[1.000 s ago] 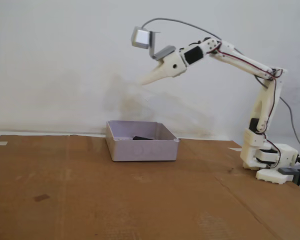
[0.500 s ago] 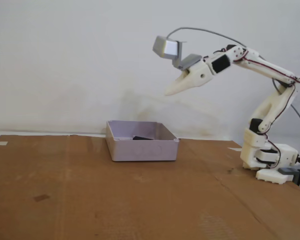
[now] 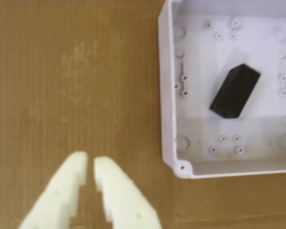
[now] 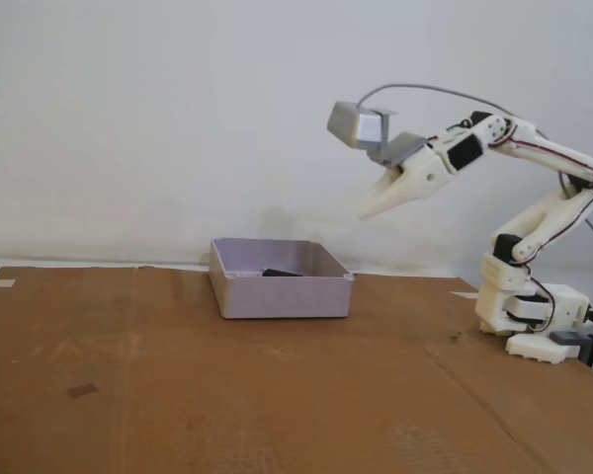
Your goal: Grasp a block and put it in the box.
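- One gripper (image 3: pixel 90 164) (image 4: pixel 364 211) is in view, its two cream fingers nearly touching with only a thin slit between them — clenched on nothing. In the fixed view it hangs high in the air, up and to the right of the box, tips pointing down-left.
- Two fingers (image 3: pixel 62 191) enter the wrist view from the bottom edge, over bare cardboard, well left of the box's corner.
- One grey camera casing (image 4: pixel 355 125) sits on top of the wrist, with a single grey cable arching back from it.
- One white arm (image 4: pixel 534 212) folds back to its base at the right end of the table.
- One block (image 3: pixel 235 91) (image 4: pixel 281 273) — small, matte black, rectangular — lies flat on the floor of the box, turned at a diagonal to the walls and touching none of them.
- One box (image 3: pixel 168 86) (image 4: pixel 282 295), pale lilac-grey with low walls, stands on the cardboard; nothing else lies in it but the block.
- One sheet of brown cardboard (image 3: pixel 76 86) (image 4: pixel 178 395) covers the table.
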Robot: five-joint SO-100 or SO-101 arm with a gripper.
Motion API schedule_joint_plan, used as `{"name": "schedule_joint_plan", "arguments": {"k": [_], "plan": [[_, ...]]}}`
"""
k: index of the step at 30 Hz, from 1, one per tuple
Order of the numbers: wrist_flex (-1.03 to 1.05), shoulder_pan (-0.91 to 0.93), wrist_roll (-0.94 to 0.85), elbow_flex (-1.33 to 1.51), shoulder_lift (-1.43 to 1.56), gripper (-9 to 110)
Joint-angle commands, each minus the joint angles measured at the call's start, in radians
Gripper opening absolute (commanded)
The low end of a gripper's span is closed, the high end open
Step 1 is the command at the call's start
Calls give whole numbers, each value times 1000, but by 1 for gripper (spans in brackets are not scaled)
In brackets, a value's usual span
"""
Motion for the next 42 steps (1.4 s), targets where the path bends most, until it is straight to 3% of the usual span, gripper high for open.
{"name": "schedule_joint_plan", "arguments": {"k": [1,30,42], "plan": [[-41,-2,2,31,146,0],[-41,-2,5,699,985,0],[-29,-12,37,776,1022,0]]}}
